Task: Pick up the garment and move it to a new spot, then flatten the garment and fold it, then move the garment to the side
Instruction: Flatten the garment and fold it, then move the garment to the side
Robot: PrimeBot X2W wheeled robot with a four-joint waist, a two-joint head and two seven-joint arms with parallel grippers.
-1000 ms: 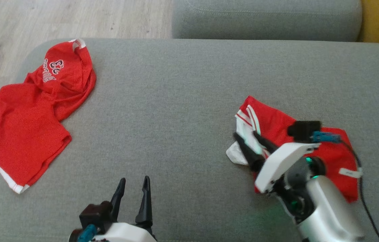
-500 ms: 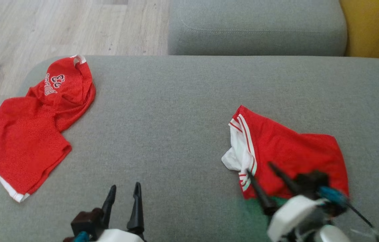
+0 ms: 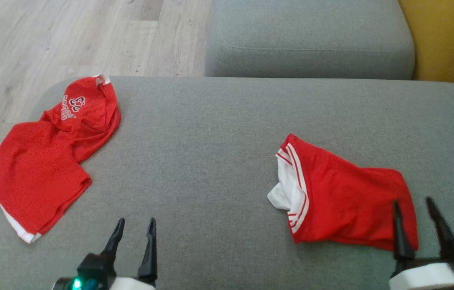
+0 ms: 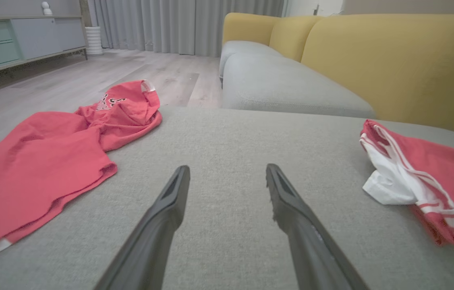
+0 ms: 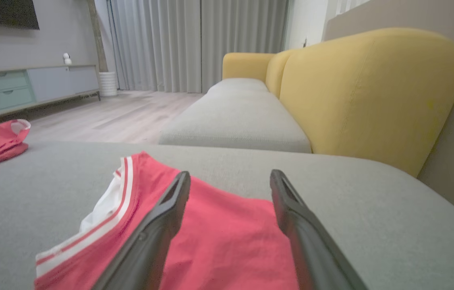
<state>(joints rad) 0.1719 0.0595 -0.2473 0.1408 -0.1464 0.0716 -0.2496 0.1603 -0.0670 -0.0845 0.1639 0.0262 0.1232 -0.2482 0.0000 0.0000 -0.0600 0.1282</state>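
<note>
A folded red garment (image 3: 347,197) with white striped trim lies on the right of the grey seat cushion (image 3: 218,133); it also appears in the left wrist view (image 4: 432,169) and the right wrist view (image 5: 227,241). A second red garment (image 3: 45,169) with lettering lies crumpled at the cushion's left edge (image 4: 49,157). My right gripper (image 3: 412,201) is open at the lower right, its tips just over the folded garment's near right corner, holding nothing (image 5: 231,173). My left gripper (image 3: 136,221) is open over bare cushion at the bottom (image 4: 227,169).
Another grey cushion (image 3: 307,40) lies beyond the seat, with a yellow backrest (image 3: 444,36) to the right. Wooden floor (image 3: 69,36) lies past the cushion's left edge. Bare cushion stretches between the two garments.
My right gripper has drawn back from over the folded garment's white edge to the lower right, leaving the garment lying uncovered. The head view has shifted, and the left gripper sits lower in it.
</note>
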